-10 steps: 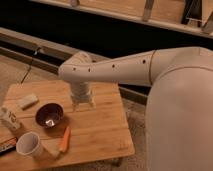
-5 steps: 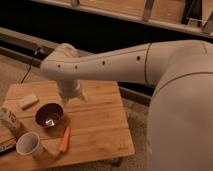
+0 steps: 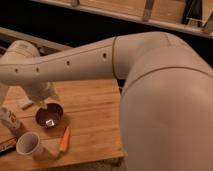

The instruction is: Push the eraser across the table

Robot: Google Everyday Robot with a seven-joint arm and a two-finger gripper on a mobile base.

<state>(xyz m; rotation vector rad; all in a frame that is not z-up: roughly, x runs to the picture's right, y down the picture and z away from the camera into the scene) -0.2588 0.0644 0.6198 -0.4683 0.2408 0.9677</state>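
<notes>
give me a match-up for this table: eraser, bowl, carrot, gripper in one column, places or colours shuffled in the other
Things
1. eraser
2. bowl
3. carrot
4. gripper

Descriptions
A. orange, lying just right of the white cup
B. at the end of the arm, over the bowl's far rim
C. pale block near the left of the table, beyond the bowl
D. dark and round, between the eraser and the carrot

Pairs: 1-C, 2-D, 3-A, 4-B
</notes>
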